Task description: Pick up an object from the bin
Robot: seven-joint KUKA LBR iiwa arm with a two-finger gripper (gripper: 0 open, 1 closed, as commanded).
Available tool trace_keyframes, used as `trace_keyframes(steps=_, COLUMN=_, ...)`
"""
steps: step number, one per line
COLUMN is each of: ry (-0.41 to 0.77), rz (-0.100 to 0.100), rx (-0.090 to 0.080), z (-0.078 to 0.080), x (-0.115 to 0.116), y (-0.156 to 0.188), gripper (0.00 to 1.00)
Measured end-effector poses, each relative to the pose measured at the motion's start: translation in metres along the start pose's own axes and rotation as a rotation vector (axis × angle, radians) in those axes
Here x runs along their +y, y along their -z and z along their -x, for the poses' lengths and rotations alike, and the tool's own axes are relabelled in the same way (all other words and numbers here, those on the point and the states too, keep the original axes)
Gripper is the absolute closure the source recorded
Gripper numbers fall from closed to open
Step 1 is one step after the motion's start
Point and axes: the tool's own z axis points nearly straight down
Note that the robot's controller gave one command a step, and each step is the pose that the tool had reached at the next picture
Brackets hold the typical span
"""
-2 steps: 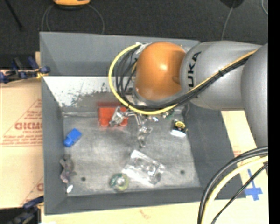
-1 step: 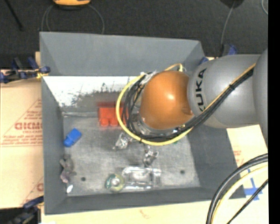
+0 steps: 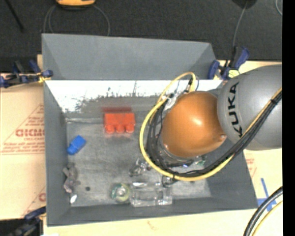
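The clear plastic piece (image 3: 148,194) lies just beside my pincer (image 3: 163,180), lengthways along the bin's (image 3: 137,213) lower wall; pincer apart or together, I cannot tell.

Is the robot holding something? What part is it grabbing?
I can't tell. The gripper sits under the robot's orange cover, right by a clear plastic thing, so any hold is hidden.
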Motion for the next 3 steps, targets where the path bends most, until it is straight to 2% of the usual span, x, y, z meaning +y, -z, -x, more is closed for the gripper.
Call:
trace_keyframes(steps=1, ry=0.386, rz=0.007, rx=0.000, z=0.062, x=0.024, y=-0.032, gripper=0.00)
trace_keyframes(steps=2, ry=0.860, rz=0.018, rx=-0.001, z=0.076, x=0.034, y=-0.074, gripper=0.00)
trace_keyframes(steps=3, ry=0.858, rz=0.008, rx=-0.009, z=0.080, x=0.033, y=-0.071, gripper=1.00)
